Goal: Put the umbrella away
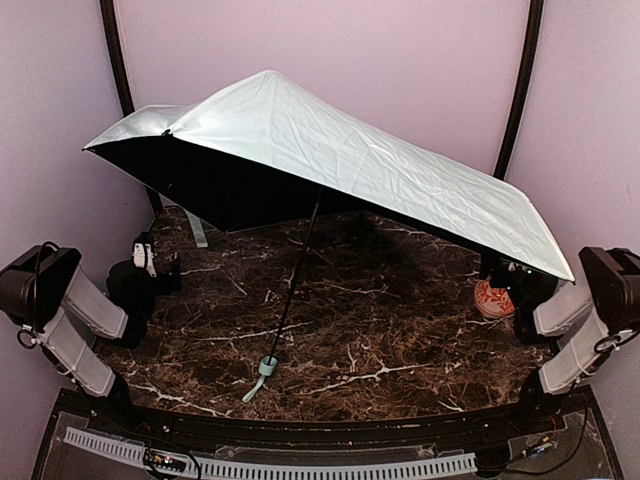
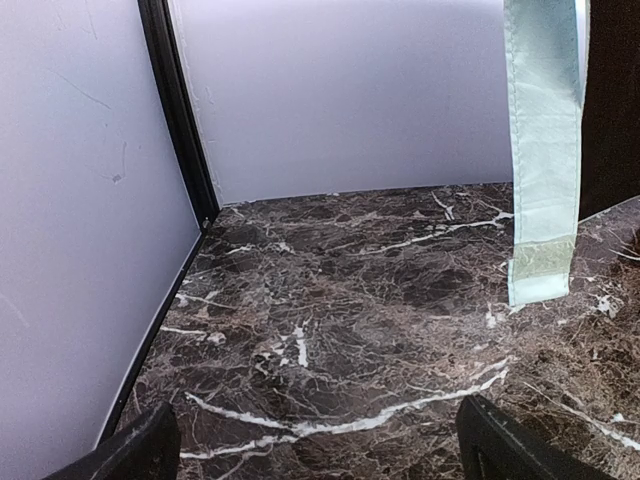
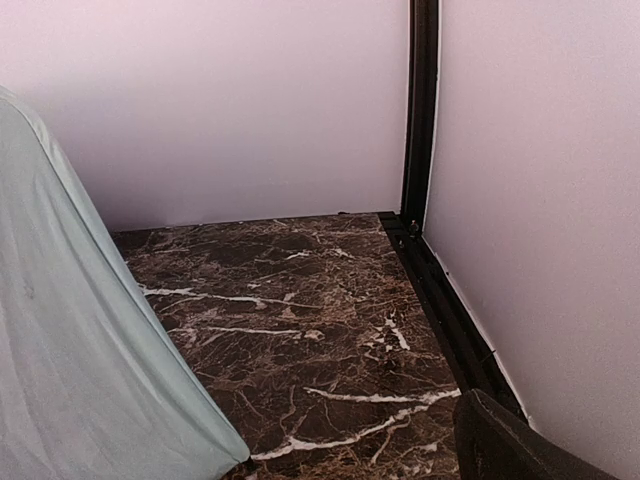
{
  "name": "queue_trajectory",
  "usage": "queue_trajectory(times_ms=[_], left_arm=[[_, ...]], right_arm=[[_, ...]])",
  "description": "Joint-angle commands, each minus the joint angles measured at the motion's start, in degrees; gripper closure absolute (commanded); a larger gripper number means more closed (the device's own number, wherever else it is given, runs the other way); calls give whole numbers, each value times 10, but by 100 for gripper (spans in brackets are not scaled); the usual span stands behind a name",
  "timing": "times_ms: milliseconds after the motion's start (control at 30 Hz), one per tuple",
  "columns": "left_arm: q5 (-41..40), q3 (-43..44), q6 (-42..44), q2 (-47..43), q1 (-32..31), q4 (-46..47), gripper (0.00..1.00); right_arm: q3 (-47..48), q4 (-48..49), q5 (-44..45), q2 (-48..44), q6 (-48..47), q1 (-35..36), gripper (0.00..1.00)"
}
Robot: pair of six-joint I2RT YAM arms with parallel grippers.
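We count one umbrella (image 1: pixel 350 150), open, its canopy tilted over the dark marble table (image 1: pixel 400 340) and its handle (image 1: pixel 268 364) resting near the table's front edge. There are two grippers. The left gripper (image 2: pixel 318 445) has its fingers spread and holds nothing. We cannot tell how the right gripper (image 1: pixel 510 285) stands. Pale walls (image 1: pixel 400 60) enclose the table.

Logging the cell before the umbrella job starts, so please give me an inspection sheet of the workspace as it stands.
Surface: dark brown marble-pattern table, white veins.
Job's things: umbrella open, canopy tilted, right edge low beside the right arm; handle down on the table; closure strap hanging.
Clutter: small orange-and-white item by the right pincer, identity unclear.
Grippers: left pincer open, empty; right pincer looks open, one finger showing.
Cables: black loops on both arms; wiring along near edge.
Surroundings: pale walls, black corner posts.
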Motion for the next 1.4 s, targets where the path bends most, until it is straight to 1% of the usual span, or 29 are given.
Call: queue_trajectory(times_ms=[0,267,333,367,400,433,467,500,567,600,633,667,733,767,800,833,867,900,933,967,1000,1033,1067,1100,1133,1167,1267,1300,1367], left_arm=[[-3,6,-2,-4,4,12,1],[-2,8,-2,-2,5,10,1],[10,10,-7,-5,10,1,1],[-15,12,-12,-8,12,-1,1],[-52,17,-24,-20,12,-24,1],[-51,20,-45,-37,16,-62,1],[-53,18,-44,-33,17,-47,1],[-56,12,-30,-22,14,-10,1],[-59,3,-34,-38,8,-23,1],[-60,-6,-32,-39,7,-4,1],[-64,-16,-25,-33,6,30,1],[-66,-25,-20,-30,4,50,1],[-84,-24,-18,-43,-1,48,1],[-140,-9,-26,-71,-10,16,1],[-171,20,-41,-118,-12,-73,1],[-176,49,-49,-160,-11,-168,1],[-164,67,-33,-188,-12,-202,1],[-156,75,-33,-211,-13,-208,4],[-165,80,-71,-234,-16,-240,7],[-183,84,-149,-267,-21,-301,10],[-177,81,-224,-302,-25,-365,13],[-166,65,-290,-334,-32,-396,16],[-150,44,-324,-363,-43,-396,21],[-142,22,-342,-391,-58,-398,25],[-143,15,-358,-422,-78,-424,28],[-148,18,-374,-446,-99,-472,32],[-170,49,-390,-484,-172,-580,35],[-179,60,-386,-485,-208,-597,35],[-188,72,-366,-475,-258,-612,36]], right_arm=[[8,17,0,0,-1,-2,0],[5,22,-1,-1,1,-2,0],[4,2,26,-33,13,-2,0],[14,-45,58,-66,25,-3,0],[32,-104,95,-97,40,-5,0],[50,-165,133,-124,58,-8,0],[70,-210,162,-146,76,-12,0],[91,-256,189,-166,96,-14,0],[138,-371,234,-205,148,-16,0],[158,-441,247,-227,174,-17,0],[174,-480,249,-242,191,-18,0],[185,-507,241,-253,198,-18,1],[202,-551,213,-265,195,-18,2],[210,-572,201,-265,194,-18,2],[218,-592,190,-261,194,-18,2],[224,-605,181,-256,197,-17,3],[227,-613,168,-249,200,-18,3],[228,-616,157,-241,204,-17,3],[226,-619,146,-235,212,-17,4],[227,-625,136,-229,224,-17,4],[227,-634,128,-227,236,-17,4],[227,-643,121,-228,250,-17,5],[225,-651,113,-230,264,-17,6],[223,-660,104,-231,278,-17,7],[223,-671,92,-231,288,-17,9],[224,-683,82,-229,294,-17,10],[229,-729,62,-219,303,-15,13],[229,-745,55,-216,304,-14,14],[231,-762,41,-218,305,-10,15]])
